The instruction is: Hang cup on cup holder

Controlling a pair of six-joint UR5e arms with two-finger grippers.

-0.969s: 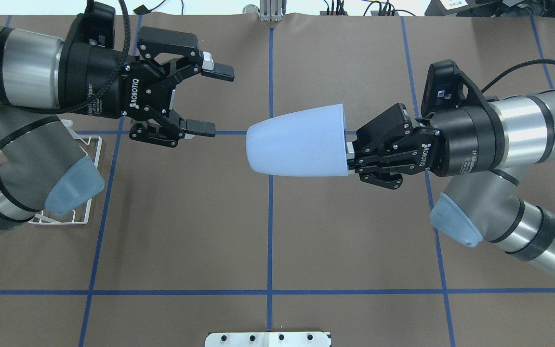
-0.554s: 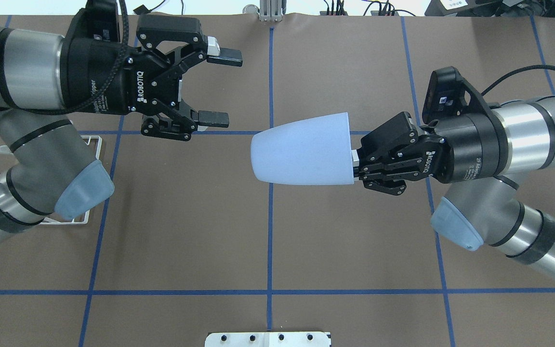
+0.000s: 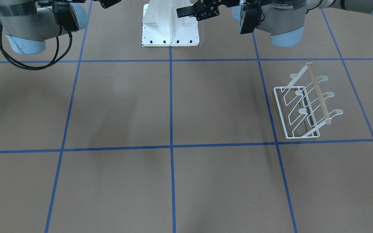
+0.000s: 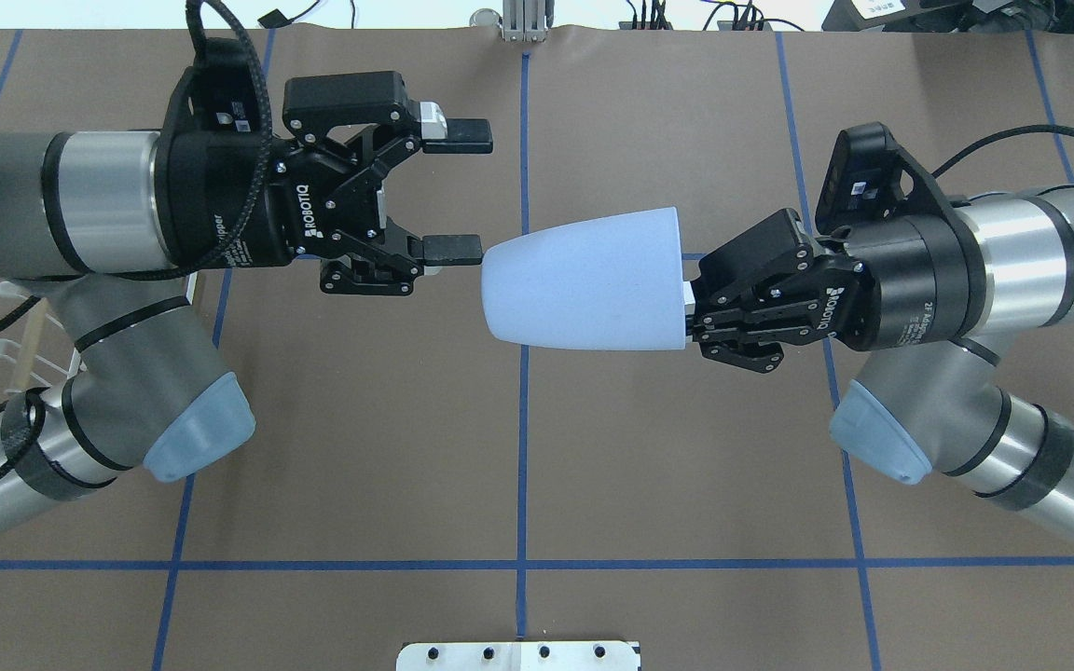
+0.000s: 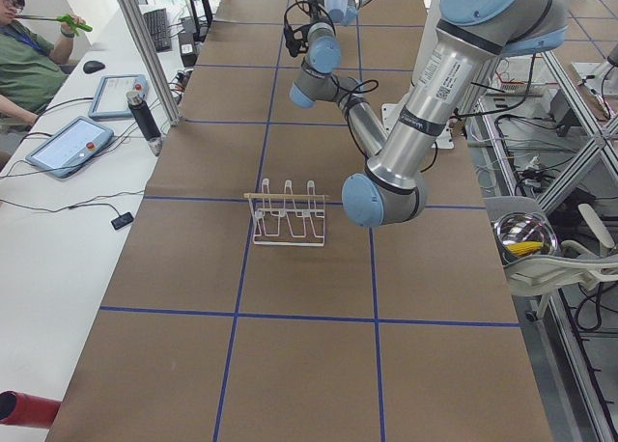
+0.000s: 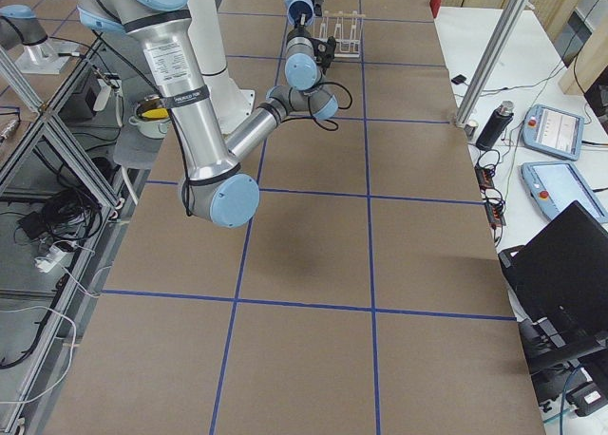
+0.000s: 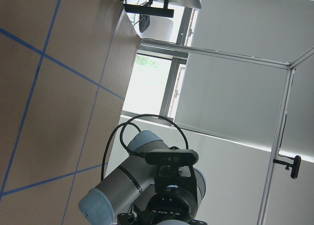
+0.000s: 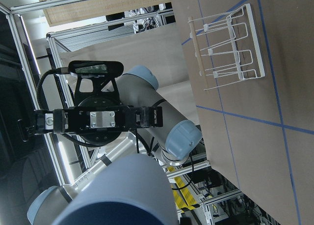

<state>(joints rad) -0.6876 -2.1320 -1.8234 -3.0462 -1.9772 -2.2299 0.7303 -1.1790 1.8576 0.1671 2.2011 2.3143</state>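
Right gripper [image 4: 687, 304] — tight on cup [image 4: 584, 280]

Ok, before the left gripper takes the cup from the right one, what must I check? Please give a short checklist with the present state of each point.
1. The right gripper is shut on the rim of the cup: ok.
2. The left gripper is open: ok.
3. It is lined up with the cup base: not ok; in the overhead view it sits toward the table's far side.
4. It is clear of the cup: cannot tell; one fingertip is very near the base.
5. The holder is upright with free prongs: ok.
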